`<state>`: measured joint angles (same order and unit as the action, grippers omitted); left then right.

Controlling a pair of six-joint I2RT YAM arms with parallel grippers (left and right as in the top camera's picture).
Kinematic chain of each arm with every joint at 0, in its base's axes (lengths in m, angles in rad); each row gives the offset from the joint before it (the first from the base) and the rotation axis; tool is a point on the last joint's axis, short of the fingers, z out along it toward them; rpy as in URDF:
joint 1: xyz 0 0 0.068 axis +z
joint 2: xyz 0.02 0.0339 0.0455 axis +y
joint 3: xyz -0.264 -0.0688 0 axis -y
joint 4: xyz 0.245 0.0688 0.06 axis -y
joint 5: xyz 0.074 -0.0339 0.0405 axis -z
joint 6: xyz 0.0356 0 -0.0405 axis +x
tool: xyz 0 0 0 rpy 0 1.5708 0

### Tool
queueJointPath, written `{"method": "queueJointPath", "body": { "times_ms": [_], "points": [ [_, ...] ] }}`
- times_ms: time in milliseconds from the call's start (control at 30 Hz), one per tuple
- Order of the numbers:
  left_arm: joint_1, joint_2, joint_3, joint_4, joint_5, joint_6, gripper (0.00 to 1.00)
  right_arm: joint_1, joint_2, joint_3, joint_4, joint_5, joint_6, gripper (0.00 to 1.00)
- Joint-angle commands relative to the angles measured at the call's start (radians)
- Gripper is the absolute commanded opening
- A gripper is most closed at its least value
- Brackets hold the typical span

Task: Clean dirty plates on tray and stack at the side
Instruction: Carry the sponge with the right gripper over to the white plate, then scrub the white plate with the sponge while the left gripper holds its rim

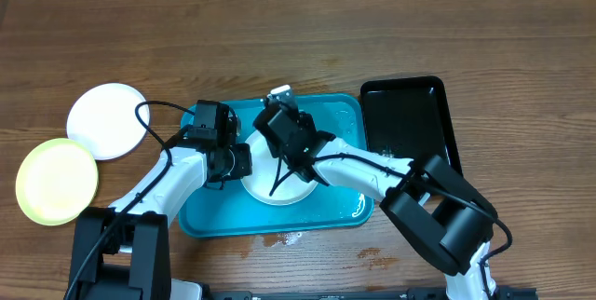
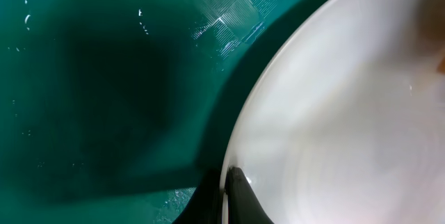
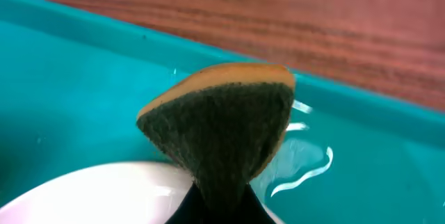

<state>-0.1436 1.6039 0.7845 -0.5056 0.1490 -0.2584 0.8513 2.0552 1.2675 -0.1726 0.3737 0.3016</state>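
A white plate (image 1: 279,191) lies in the turquoise tray (image 1: 200,216). My left gripper (image 1: 240,162) is shut on this plate's left rim; in the left wrist view the rim (image 2: 240,140) runs between my two dark fingers (image 2: 226,193). My right gripper (image 1: 279,104) is shut on a sponge (image 3: 222,126), orange-backed with a dark green scouring face, held over the tray's wet floor just beyond the plate's far edge (image 3: 90,193). A second white plate (image 1: 107,120) and a pale yellow-green plate (image 1: 56,181) lie on the table at the left, overlapping slightly.
A glossy black tray (image 1: 410,123) sits right of the turquoise one, touching it. Water streaks lie on the tray floor (image 3: 306,165), and drops wet the wooden table (image 1: 289,238) at the tray's front edge. Both arms reach over the tray.
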Motion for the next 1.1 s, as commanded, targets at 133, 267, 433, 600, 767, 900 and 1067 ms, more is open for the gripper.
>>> {"method": "queueJointPath", "body": {
  "times_ms": [133,267,433,600,767,900,1067],
  "points": [
    [-0.003,0.045,-0.037,-0.014,-0.045,0.008,0.04,-0.051,0.019,0.005,0.034,-0.113,-0.153,0.04],
    [-0.003,0.045,-0.037,-0.014,-0.048,0.008,0.04,-0.080,0.021,0.005,0.013,-0.171,-0.153,0.04],
    [-0.003,0.045,-0.037,-0.016,-0.049,0.008,0.04,-0.094,0.021,0.005,-0.068,-0.170,-0.154,0.04],
    [-0.003,0.045,-0.037,-0.016,-0.053,0.007,0.04,-0.093,0.021,0.005,-0.120,-0.170,-0.154,0.04],
    [-0.001,0.045,-0.037,-0.014,-0.055,0.000,0.04,-0.090,0.021,0.005,-0.122,-0.170,-0.206,0.04],
    [-0.001,0.045,-0.037,-0.013,-0.056,-0.003,0.04,-0.090,-0.008,0.026,-0.113,-0.189,-0.206,0.04],
    [-0.001,0.045,-0.037,-0.013,-0.056,-0.003,0.04,-0.090,-0.106,0.044,-0.139,-0.307,-0.204,0.04]
  ]
}}
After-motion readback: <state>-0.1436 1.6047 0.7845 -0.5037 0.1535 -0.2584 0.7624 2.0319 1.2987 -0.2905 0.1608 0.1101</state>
